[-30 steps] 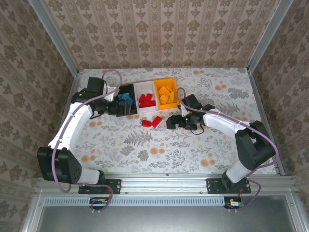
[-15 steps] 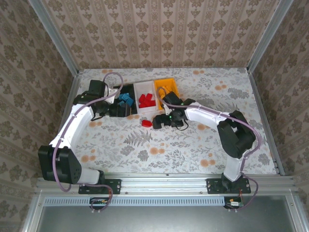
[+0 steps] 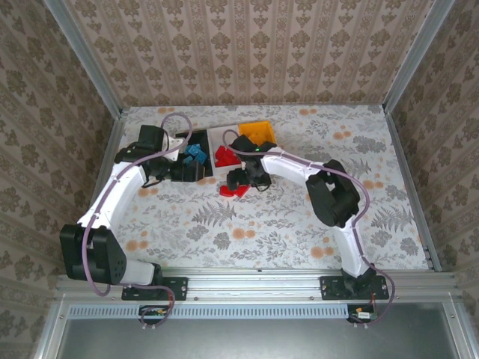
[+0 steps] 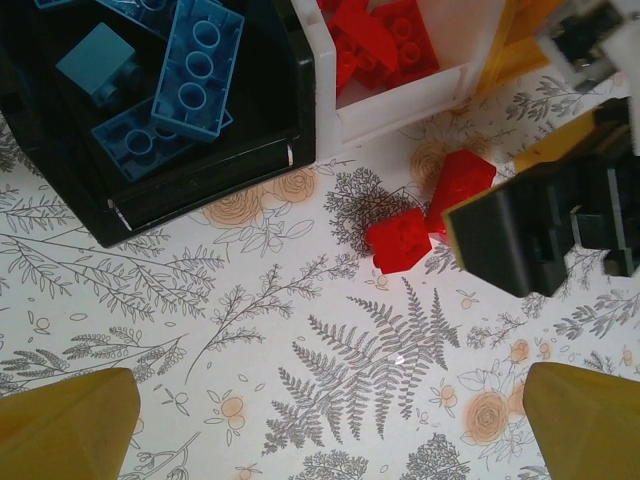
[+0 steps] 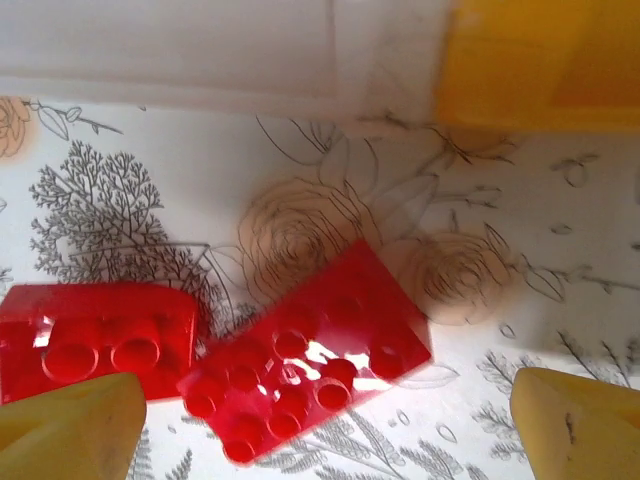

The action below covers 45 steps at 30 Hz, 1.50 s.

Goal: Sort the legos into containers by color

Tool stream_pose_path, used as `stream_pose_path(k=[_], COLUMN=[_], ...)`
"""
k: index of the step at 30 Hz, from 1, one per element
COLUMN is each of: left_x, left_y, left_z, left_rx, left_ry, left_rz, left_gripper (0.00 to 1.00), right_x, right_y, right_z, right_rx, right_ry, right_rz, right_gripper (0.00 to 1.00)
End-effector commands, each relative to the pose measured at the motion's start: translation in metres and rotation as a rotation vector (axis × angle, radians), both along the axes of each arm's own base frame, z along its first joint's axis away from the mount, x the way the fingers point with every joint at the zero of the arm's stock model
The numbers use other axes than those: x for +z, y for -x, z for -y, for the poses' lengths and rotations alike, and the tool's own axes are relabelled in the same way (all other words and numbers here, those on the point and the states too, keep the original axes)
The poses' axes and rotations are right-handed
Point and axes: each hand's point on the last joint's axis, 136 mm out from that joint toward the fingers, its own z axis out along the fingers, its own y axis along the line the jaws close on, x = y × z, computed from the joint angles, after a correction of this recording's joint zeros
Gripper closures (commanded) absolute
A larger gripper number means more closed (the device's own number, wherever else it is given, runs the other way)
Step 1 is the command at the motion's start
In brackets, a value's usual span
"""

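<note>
Table (image 3: 299, 217): floral sheet, walled on three sides.

Left arm (image 3: 112, 198) reaches up from its base to the near side of the black bin (image 4: 200, 185). Right arm (image 3: 329, 187) folds back across the table towards the middle of the bin row.

Containers sit in a joined row at the far left-centre of the table: black bin on the left, white bin (image 4: 400, 105) in the middle, orange bin (image 3: 258, 131) on the right, partly covered by the right arm.

Left gripper (image 4: 320, 425): released, yellow fingertips (image 4: 65, 425) wide apart, bare table between them. It sits just in front of the black bin.

Right gripper (image 5: 325, 430): released, fingertips (image 5: 580, 425) spread wide. It is over the two loose bricks, just in front of the white/orange bin walls, and grasps nothing.

Blue legos (image 4: 190, 80) are in the black bin. Red legos (image 4: 390, 40) are in the white bin.

Two are loose on the table in front of the white bin. The long red lego (image 5: 310, 365) lies at an angle between the right fingertips. The short red lego (image 5: 95, 340) is just beside it, at or nearly touching its corner, close to one fingertip.
</note>
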Motion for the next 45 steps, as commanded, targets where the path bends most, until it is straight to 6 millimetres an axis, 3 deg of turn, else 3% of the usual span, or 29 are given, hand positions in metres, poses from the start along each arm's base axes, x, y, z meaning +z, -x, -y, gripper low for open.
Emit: stream_pose_path(k=[1,8,16,23,28,30,34,39,45], left_x=[-0.002,-0.003,-0.004,-0.004,-0.005,-0.005,-0.004,-0.004,-0.005], left_y=[0.002,0.001,0.000,-0.001,-0.001,0.000,0.000,-0.001,0.000], left_z=[0.002,0.002,0.001,-0.001,-0.002,-0.002,-0.002,-0.002,-0.002], left_rx=[-0.015,-0.015,-0.009,-0.001,0.002,0.003,0.004,0.007,0.008], left_ry=[0.022,0.031,0.031,0.031,0.030,0.031,0.033,0.034,0.035], left_rz=[-0.003,-0.004,-0.007,-0.007,-0.009,-0.009,-0.007,-0.004,-0.007], left_gripper=[0.00,0.00,0.00,0.00,0.00,0.00,0.00,0.00,0.00], right_x=[-0.012,-0.023,-0.020,-0.017,-0.011,-0.007,0.009,0.056,0.111], right_y=[-0.001,0.000,0.006,0.016,0.022,0.025,0.033,0.034,0.008], right_z=[0.014,0.018,0.029,0.040,0.046,0.047,0.051,0.046,0.016], right_rx=[-0.035,-0.020,-0.020,-0.022,-0.028,-0.030,-0.044,-0.019,0.071], right_ry=[0.122,0.186,0.187,0.164,0.146,0.138,0.101,0.023,-0.057], right_rz=[-0.018,-0.024,-0.016,-0.012,-0.001,0.006,0.021,0.089,0.184], right_gripper=[0.06,0.17,0.32,0.58,0.73,0.75,0.74,0.74,0.73])
